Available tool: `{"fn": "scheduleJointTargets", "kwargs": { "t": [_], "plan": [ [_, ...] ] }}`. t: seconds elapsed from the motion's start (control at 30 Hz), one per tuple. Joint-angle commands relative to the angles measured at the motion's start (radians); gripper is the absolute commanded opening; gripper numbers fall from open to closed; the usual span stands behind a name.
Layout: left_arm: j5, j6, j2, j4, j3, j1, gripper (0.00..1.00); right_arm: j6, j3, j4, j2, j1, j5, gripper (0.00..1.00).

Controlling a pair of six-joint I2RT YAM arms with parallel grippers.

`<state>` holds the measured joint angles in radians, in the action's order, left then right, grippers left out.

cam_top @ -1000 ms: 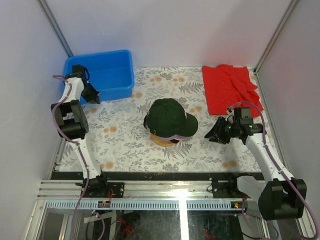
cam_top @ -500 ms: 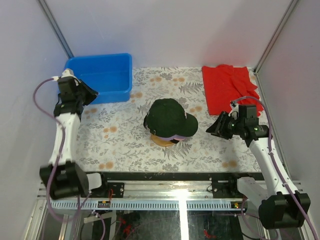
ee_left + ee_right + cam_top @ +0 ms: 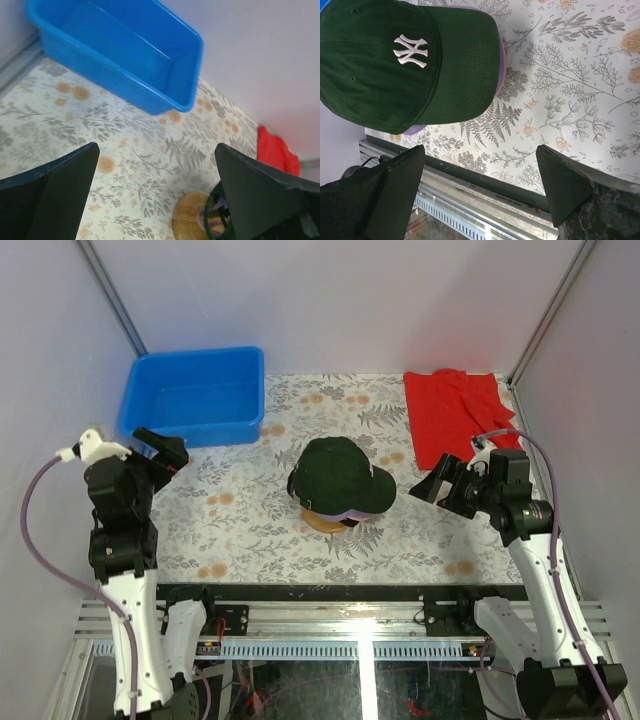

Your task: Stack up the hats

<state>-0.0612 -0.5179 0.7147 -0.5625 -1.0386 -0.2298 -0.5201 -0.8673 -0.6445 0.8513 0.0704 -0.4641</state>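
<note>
Two caps at least on show, both in one pile: a dark green cap (image 3: pixel 338 472) on top and a lavender cap (image 3: pixel 501 55) peeping out beneath. Possibly more hidden under those; cannot tell the full count.

Far left: blue bin (image 3: pixel 195 395) at the back corner of the desk (image 3: pixel 250 515), nothing visible inside. Just in front of it, left jaws spread as wide as can be, gripping nothing, touching nothing, well apart from the pile. In the left wrist view, dark fingers (image 3: pixel 55 185) framing bare patterned desk, with the round wooden stand (image 3: pixel 192 220) at the bottom edge.

Centre: pile seated on that stand, brims pointing right. Green cap uppermost, white emblem (image 3: pixel 410 51) on its front, lavender brim directly under the green brim and nearly lined up with it.

Right: right jaws likewise fully apart and empty, near the brim end of the pile but not touching it. Behind them, red cloth (image 3: pixel 460 415) at the back right corner.

Judged step: end of the stacking, with no loose cap seen anywhere on the desk and neither arm in contact. Next move, if any: check that the pile sits square on the stand, then park both arms. For a nudge, approach the brims from the right and push gently. Soft fabric, so likely to shift or slide off the stand.
</note>
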Motion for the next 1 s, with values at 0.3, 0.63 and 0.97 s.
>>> {"fn": "scheduleJointTargets", "kwargs": {
  "t": [0.3,0.63,0.97],
  "plan": [
    [-0.005,0.395,-0.166,0.378,0.514,-0.003,1.00,-0.058,0.016,0.031,-0.090,0.005,-0.034,1.00],
    [0.048,0.357,-0.168,0.701,0.829,-0.001,1.00,0.011,-0.009,-0.066,-0.085,0.005,0.074,1.00],
    [-0.081,0.339,-0.188,0.811,0.881,-0.002,1.00,0.055,-0.025,-0.075,0.016,0.005,0.118,1.00]
  ]
}}
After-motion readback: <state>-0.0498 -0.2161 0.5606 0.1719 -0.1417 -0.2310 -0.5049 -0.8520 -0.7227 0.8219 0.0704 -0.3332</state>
